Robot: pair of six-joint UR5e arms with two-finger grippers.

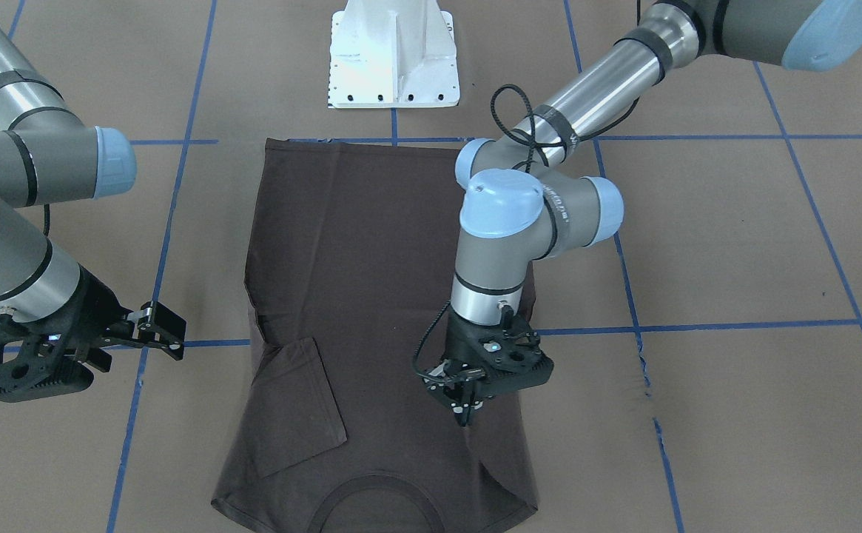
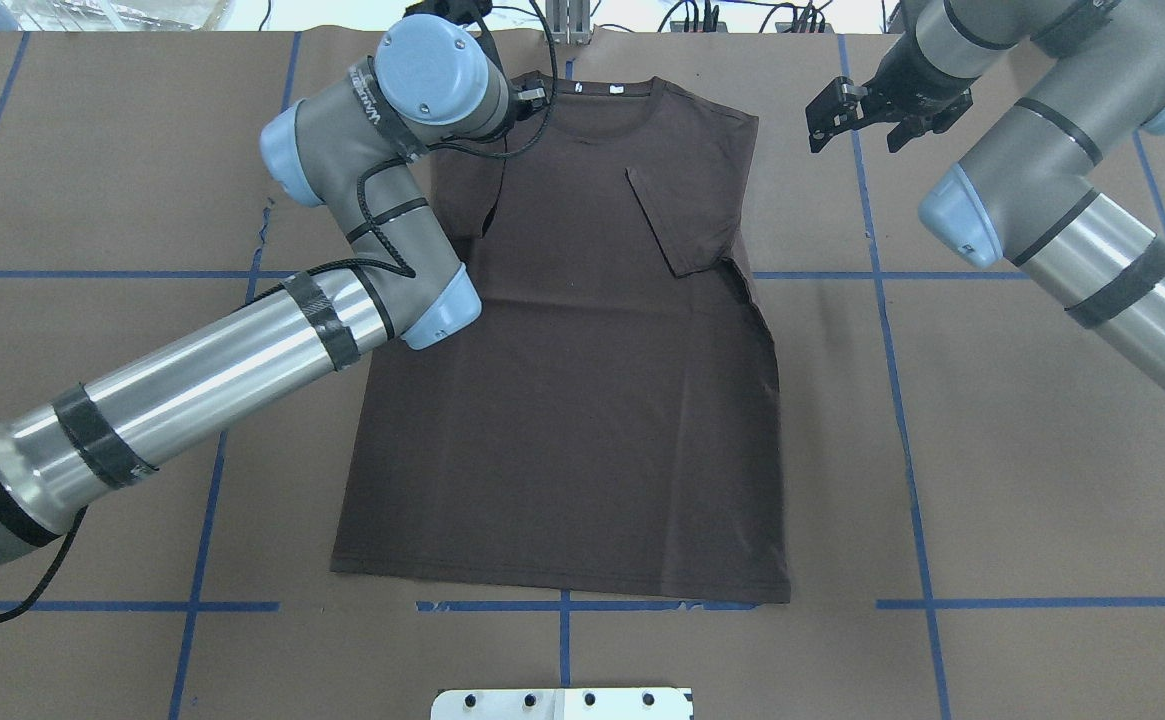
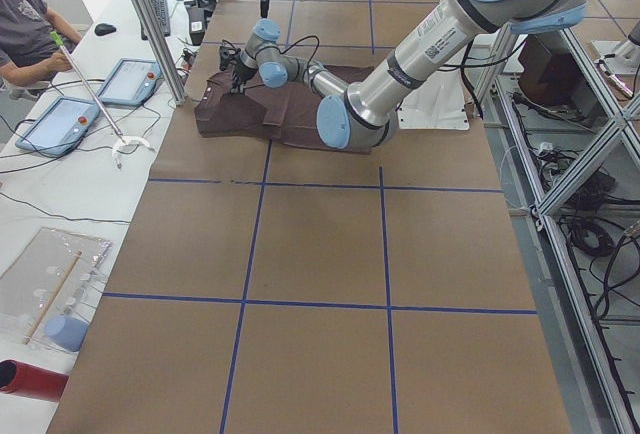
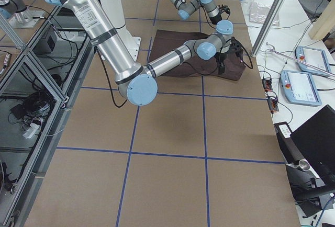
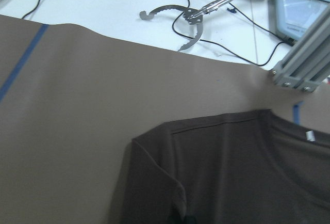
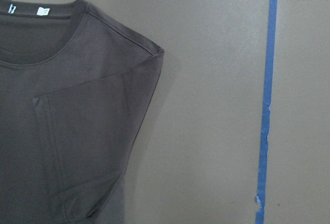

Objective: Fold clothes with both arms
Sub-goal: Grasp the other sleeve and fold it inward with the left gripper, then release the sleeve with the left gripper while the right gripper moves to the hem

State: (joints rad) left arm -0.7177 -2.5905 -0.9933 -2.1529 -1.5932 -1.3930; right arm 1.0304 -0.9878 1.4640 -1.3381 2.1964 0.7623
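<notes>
1. The shirt [image 2: 582, 400] lies spread flat on my paper-covered table [image 2: 992, 450]. Its hem is toward my base [image 1: 394, 55] and its collar [image 1: 371, 483] is at the far side. Two small white tags [image 2: 582, 88] show inside the collar.
2. The right sleeve [image 2: 677, 220] is folded inward and lies on the chest.
3. My left claw [image 1: 466, 414] points down at a slant onto the shirt's left shoulder area, just beside the collar. Its fingers are pressed together, pinching a ridge of shirt cloth.
4. In my left wrist view, the dark fingertips [image 5: 174, 220] show at the bottom edge, with a fold of cloth running up to them.
5. My left arm [image 2: 192, 390] reaches over the shirt's left side and hides that edge from overhead.
6. My right claw [image 1: 170, 334] is spread and holds nothing. It hangs over bare paper, off the shirt, out beside the right shoulder and close to a blue tape line [image 2: 892, 400].
7. My right wrist view looks down on the right shoulder, the folded sleeve and that tape line.
8. Past the table's far edge stands a white bench [image 3: 70, 184] with two tablets [image 3: 128, 82] and a metal grabber [image 5: 188, 15]. A person [image 3: 25, 19] sits at it.
</notes>
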